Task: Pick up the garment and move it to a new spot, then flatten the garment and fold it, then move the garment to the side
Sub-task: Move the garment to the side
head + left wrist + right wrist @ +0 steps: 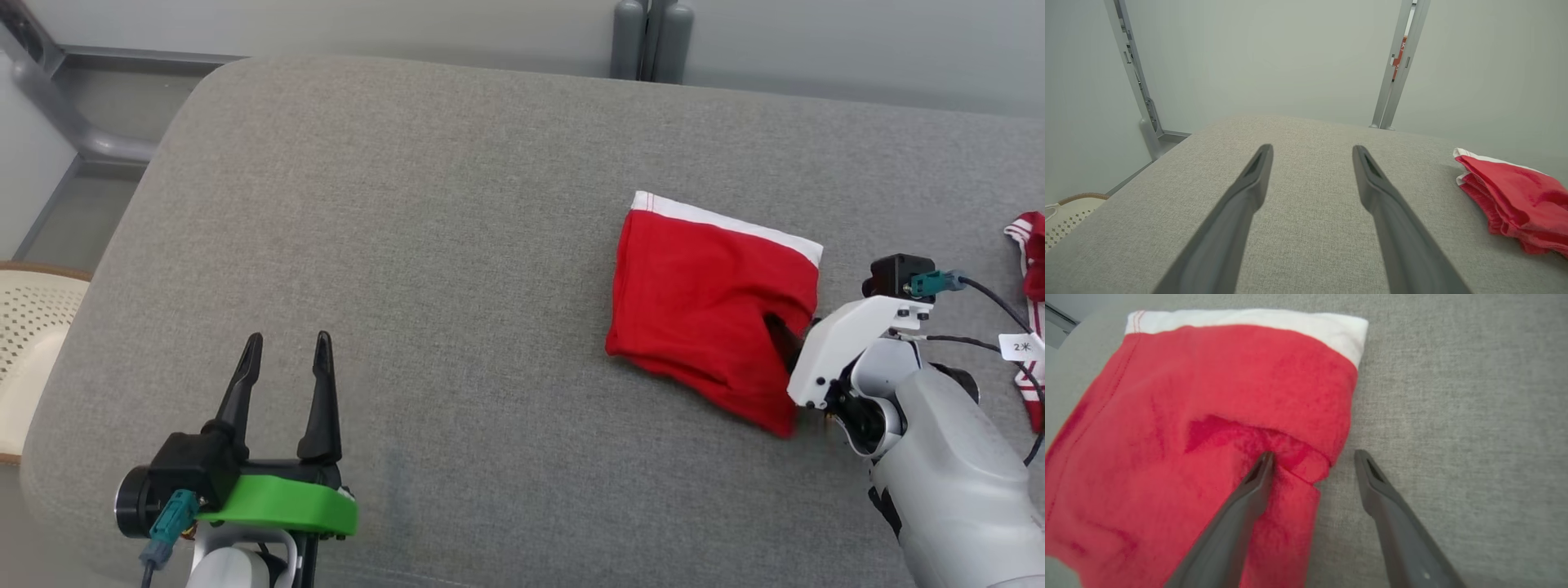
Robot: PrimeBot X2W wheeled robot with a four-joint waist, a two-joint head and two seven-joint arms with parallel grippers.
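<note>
**On the right half of the pad: right gripper astride the garment's edge**

Across the grey pad (408,245) there is wide bare room to the left and toward the far edge. The right side is tighter, with a striped cloth (1030,269) lying near that border.

The red garment (710,302) sits right of centre as a compact, roughly square, folded bundle. Its white waistband runs along the far edge, tilted a little.

The right gripper (1314,454) is by far the nearer one. It stands spread over the bundle's right-hand edge, one finger resting on the red fabric at a crease and the other on bare pad just beside the edge, pinching nothing yet. Closing there would likely catch the layered edge, and the bundle lies left and ahead of it.

The left gripper (289,336) hovers well apart at lower left, spread and empty.
</note>
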